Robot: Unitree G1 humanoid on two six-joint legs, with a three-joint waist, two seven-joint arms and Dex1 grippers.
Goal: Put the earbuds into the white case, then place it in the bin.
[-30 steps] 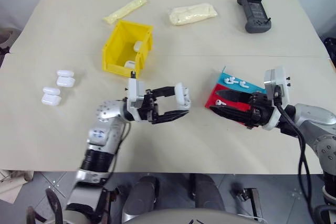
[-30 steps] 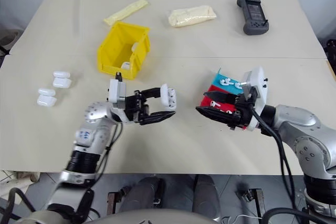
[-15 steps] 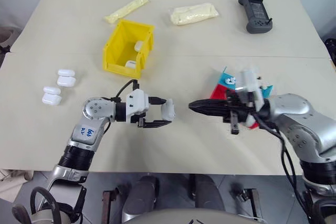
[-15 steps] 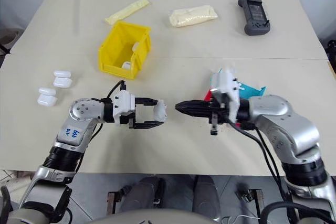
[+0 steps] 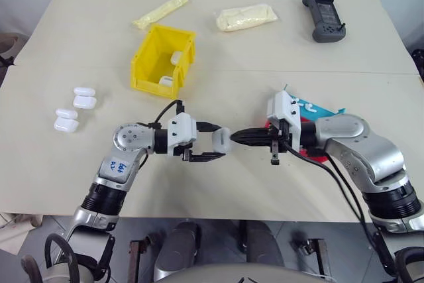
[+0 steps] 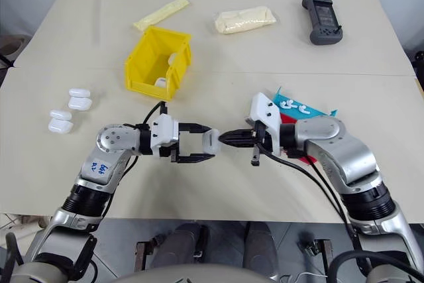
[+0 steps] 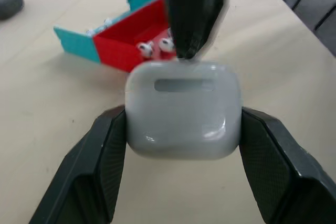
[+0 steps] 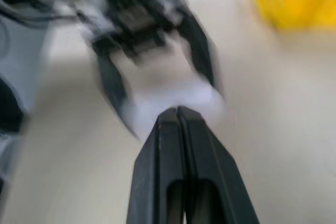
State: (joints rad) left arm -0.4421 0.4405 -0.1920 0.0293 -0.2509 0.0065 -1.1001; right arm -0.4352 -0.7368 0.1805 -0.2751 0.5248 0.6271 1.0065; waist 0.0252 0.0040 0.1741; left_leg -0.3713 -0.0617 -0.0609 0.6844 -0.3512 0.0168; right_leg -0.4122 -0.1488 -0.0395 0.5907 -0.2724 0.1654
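- The left gripper sits just left of centre in the head view, jaws clamped on the 2 sides of the case, holding it above the desk.
- The right gripper comes in from the right, jaws pressed together, its tip touching or just beside the case; in the left wrist view the dark tip meets the case at its far edge.
- I cannot tell whether an earbud is pinched in the right tip; none is visible there. The case lid looks shut in the left wrist view, so the step in hand is probably pressing it shut.
- To do that well, the tip should press on the lid, not the body, and push along the hinge's swing. The left jaws should grip below the seam so the lid is free to move.
- Keep the left hold steady and level; a glossy, rounded case is likely to slip or twist under a sideways shove.
- The earbuds lie in the tray, right of centre behind the right arm; 2 show in the left wrist view.
- Each earbud needs a light pinch on the stem, then goes stem-first into its well.
- The bin stands at upper left of centre, with white items already inside.
- 4 more cases lie at the left edge, close together in 2 pairs.
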